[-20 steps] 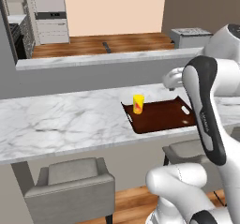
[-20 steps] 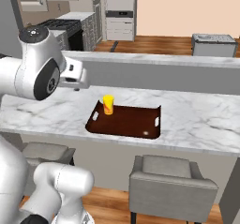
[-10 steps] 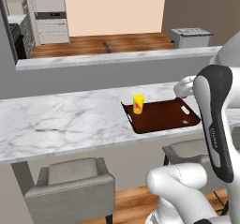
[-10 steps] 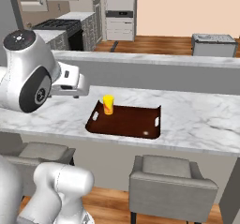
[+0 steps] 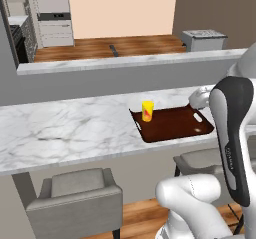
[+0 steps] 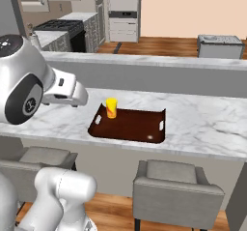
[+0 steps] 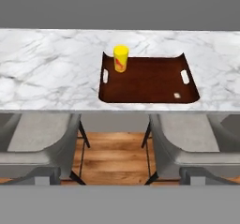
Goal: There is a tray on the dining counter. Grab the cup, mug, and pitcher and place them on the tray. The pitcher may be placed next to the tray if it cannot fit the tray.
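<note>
Cup (image 5: 147, 110) stands upright in tray (image 5: 172, 125) near left handle, tray on marble tabletop (image 5: 70, 130). Tool spread wide, empty, pulled back from tabletop edge. Risk: next delivery crowds cup, knocks it over; carafe may topple if set on upturned tray end.

No readable text anywhere; cup (image 7: 121, 58) carries red-orange picture only, no lettering.

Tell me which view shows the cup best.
Hand view: the cup faces the camera squarely, upright in the tray's corner, fruit picture plain. The left base view and right base view show it smaller, at an angle.
</note>
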Tool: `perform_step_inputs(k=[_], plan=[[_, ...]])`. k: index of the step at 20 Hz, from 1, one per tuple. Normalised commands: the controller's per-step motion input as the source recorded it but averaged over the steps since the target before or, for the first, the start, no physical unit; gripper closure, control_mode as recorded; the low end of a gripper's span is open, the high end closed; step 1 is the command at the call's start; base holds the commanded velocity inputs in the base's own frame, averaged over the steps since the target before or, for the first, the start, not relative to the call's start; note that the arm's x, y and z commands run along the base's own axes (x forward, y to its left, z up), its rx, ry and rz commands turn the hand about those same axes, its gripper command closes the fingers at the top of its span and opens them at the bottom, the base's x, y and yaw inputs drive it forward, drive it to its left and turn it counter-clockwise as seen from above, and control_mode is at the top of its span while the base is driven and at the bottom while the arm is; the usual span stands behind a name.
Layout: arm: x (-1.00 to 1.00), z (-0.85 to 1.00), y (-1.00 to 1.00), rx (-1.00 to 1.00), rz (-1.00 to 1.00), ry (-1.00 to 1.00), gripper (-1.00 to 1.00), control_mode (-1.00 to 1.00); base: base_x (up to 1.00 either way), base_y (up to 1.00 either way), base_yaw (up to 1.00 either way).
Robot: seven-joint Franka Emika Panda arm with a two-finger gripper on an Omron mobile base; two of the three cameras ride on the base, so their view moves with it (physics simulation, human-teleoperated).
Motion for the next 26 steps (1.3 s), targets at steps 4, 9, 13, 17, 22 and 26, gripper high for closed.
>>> perform_step_inputs(k=[4, 9, 13, 17, 22, 26], plan=[[-0.19, 0.00, 0.00, 0.00, -0.12, 0.00, -1.00, -1.00, 0.00, 0.00, 0.00], [-0.06, 0.00, 0.00, 0.00, -0.06, 0.00, -1.00, -1.00, 0.00, 0.00, 0.00], [0.00, 0.00, -0.02, 0.00, 0.00, 0.00, -1.00, 1.00, 0.00, 0.00, 0.01], [0.00, 0.00, 0.00, 0.00, 0.00, 0.00, -1.00, 1.00, -0.40, -0.30, 0.00], [0.00, 0.00, 0.00, 0.00, 0.00, 0.00, -1.00, 1.00, -0.90, -0.97, 0.00], [0.00, 0.00, 0.00, 0.00, 0.00, 0.00, -1.00, 1.00, -0.40, -1.00, 0.00]])
